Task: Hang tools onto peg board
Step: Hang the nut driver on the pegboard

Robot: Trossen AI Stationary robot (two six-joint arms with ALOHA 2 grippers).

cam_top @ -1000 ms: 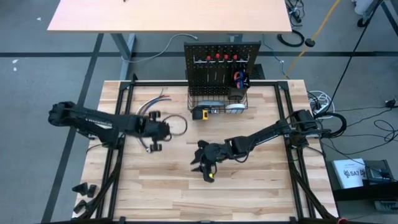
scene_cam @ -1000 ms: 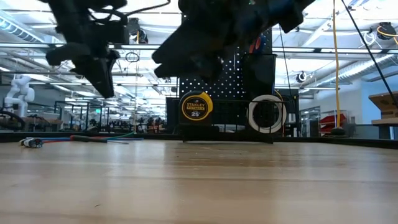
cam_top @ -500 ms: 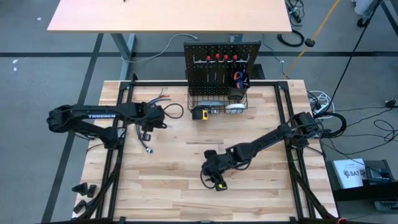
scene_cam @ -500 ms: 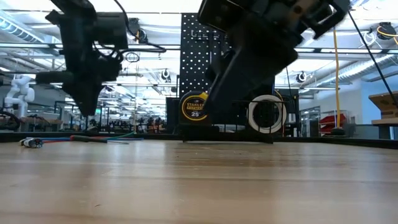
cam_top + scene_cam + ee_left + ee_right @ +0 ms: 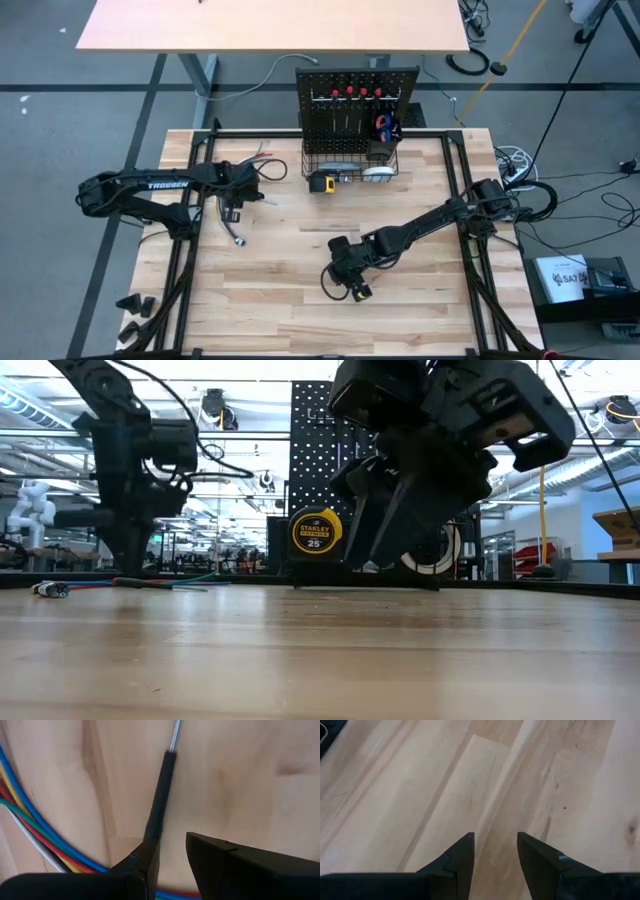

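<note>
The peg board (image 5: 356, 80) stands upright at the table's far edge, with red-handled screwdrivers (image 5: 350, 92) hanging on it. Below it is a wire basket (image 5: 345, 165). A yellow tape measure (image 5: 322, 181) hangs on the front of the basket. A slim black-handled tool with a silver shaft (image 5: 162, 795) lies flat on the wood beside a bundle of coloured wires (image 5: 30, 820). My left gripper (image 5: 172, 840) hangs open just above it, pointing down, and one finger hides the handle's end. My right gripper (image 5: 495, 836) is open over bare wood near the table's middle (image 5: 350, 288).
The coloured wires (image 5: 255, 158) lie at the far left of the table, close to my left gripper. A round white thing (image 5: 428, 543) sits by the basket. Bare wood stretches across the near half of the table (image 5: 300, 320).
My left gripper has swung toward the table's far left, sunk lower and rolled, and now stands over the black-handled tool by the wires. My right gripper has shifted a little toward the near edge and tipped to point more steeply down.
</note>
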